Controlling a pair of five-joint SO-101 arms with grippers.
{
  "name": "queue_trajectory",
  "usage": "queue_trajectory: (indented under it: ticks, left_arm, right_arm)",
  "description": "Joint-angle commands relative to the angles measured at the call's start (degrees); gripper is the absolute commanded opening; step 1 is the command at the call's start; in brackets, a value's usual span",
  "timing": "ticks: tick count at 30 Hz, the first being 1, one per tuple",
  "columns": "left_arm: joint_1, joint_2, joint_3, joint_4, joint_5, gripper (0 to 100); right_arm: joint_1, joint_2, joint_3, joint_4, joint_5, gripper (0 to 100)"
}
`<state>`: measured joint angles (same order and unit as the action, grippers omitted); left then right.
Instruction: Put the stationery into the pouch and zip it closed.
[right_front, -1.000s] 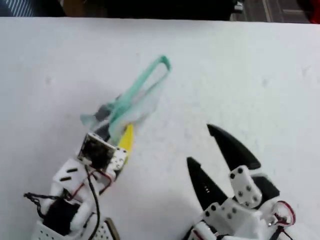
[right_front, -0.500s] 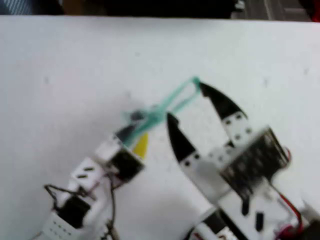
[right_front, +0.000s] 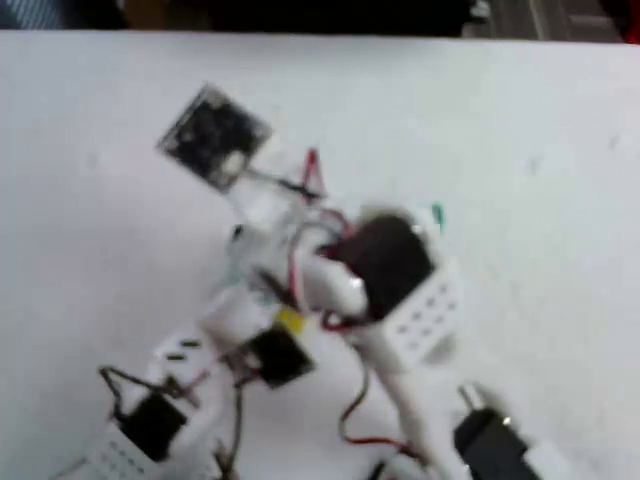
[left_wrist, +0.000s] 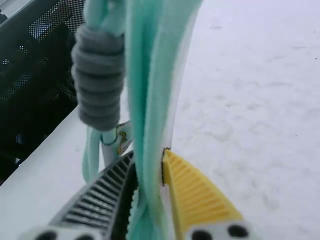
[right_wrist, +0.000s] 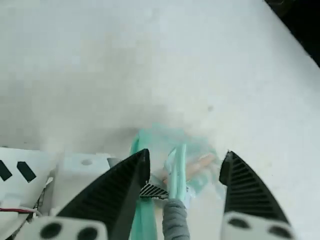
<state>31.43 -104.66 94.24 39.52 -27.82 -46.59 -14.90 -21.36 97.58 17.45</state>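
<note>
The surface (right_front: 520, 120) is plain white and matte, with a dark strip of room (right_front: 300, 15) behind its far edge. In the high view my right arm (right_front: 390, 270) hangs over the middle of it, and my left arm (right_front: 170, 370) comes in from the near corner beside it.

The pouch (left_wrist: 150, 75) is a thin teal one, lifted off the surface. My left tool (left_wrist: 148, 156) is clamped on its edge, black jaw on one side and yellow on the other. My right tool (right_wrist: 186, 155) stands spread wide, a jaw on either side of the pouch (right_wrist: 155, 137), and touches nothing that I can see.

I judge the pouch light, soft and floppy. It will sag and twist wherever it is not held, so a firm pinch on the seam near the zip suits it best. Its smooth skin may slip under a sideways pull.

A grey ribbed piece (left_wrist: 97, 85) hangs against the pouch. I cannot tell whether it is the zip's pull or a pen's grip. Its ribs should give my right tool a sure hold.
</note>
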Motion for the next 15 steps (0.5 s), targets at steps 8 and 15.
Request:
queue_trajectory:
  ticks: [8,15]
  left_arm:
    - [-0.31,-0.04,-0.44,0.18,-0.35,2]
    - [-0.31,-0.04,-0.44,0.18,-0.35,2]
  right_arm:
    - [8.75,1.54,8.53,1.63,-0.09,22.0]
    - [5.32,2.95,16.7,1.63,0.0,21.8]
